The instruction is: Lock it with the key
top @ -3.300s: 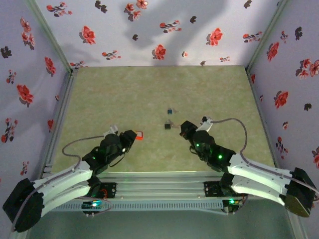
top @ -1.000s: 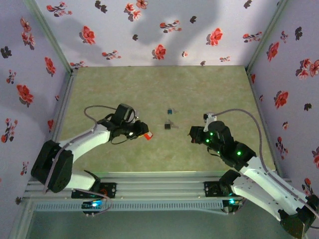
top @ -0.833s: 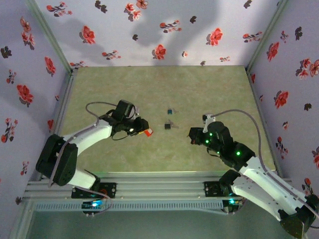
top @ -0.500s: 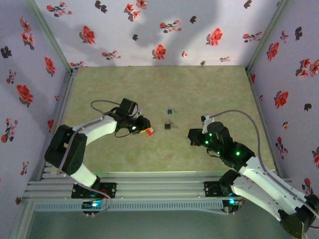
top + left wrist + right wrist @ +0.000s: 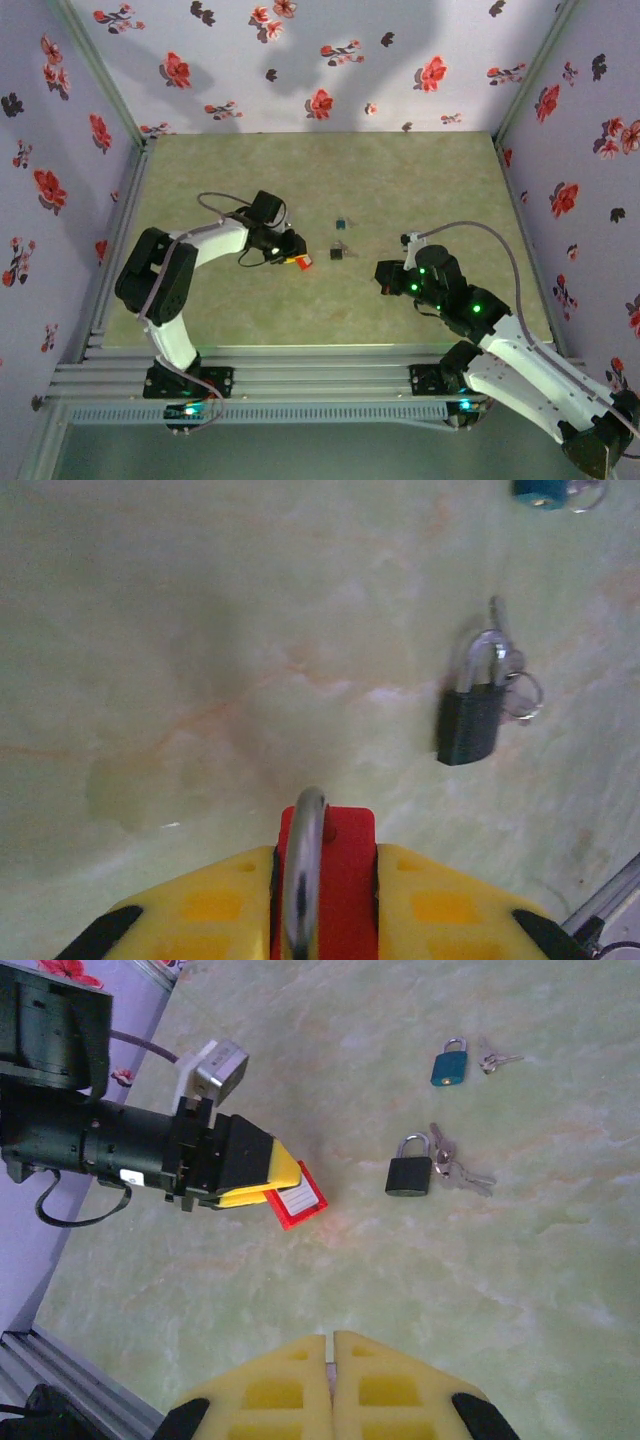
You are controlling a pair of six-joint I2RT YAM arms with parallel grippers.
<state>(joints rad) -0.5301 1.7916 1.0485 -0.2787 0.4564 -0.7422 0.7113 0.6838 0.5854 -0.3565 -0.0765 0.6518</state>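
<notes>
— The tools?
— Left tool (image 5: 325, 865) clamps the red square padlock (image 5: 300, 1203). Right tool (image 5: 331, 1360) is closed on something small and thin, probably a key, above the pale green counter (image 5: 500, 1290).
— The key?
— Small silvery keys on a ring (image 5: 462, 1172), touching the black padlock (image 5: 409, 1176). Probably light, stiff, slippery; pinch the flat head. Three padlocks, two key bunches.

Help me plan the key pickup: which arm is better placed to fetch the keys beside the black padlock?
Neither is free now. The right gripper is shut on something small and thin, probably a key, looking down on the keys, while the left gripper is clamped on the red padlock.
</notes>
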